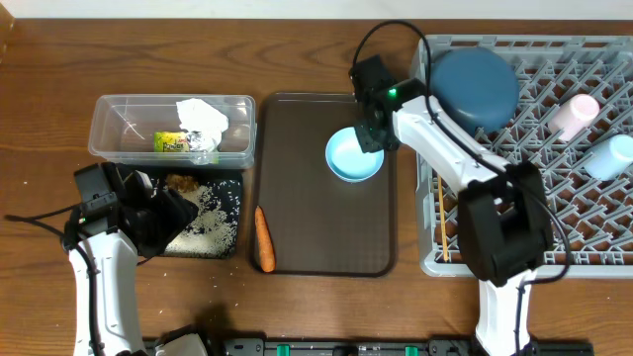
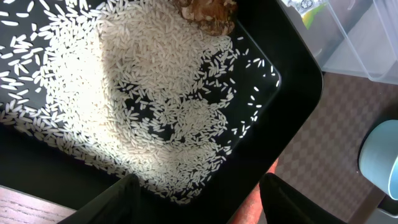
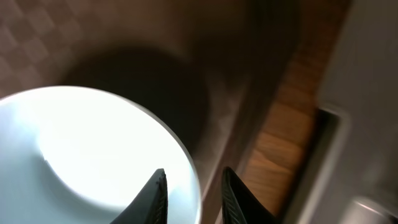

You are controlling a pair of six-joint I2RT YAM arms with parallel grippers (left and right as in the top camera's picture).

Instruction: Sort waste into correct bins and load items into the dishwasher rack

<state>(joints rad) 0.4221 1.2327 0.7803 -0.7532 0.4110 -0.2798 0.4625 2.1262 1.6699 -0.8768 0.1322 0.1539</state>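
Note:
My right gripper is shut on the rim of the small light-blue bowl, one finger inside and one outside; the bowl is on the brown serving tray. My left gripper is open and empty over the black tray, which holds white rice and a brown food piece. The carrot lies on the serving tray's left side. The napkin and wrapper are in the clear tub.
The grey dishwasher rack at the right holds the dark-blue bowl, pink cup and light-blue cup. The chopsticks lie along its left edge. Bare wooden table lies at the front and far left.

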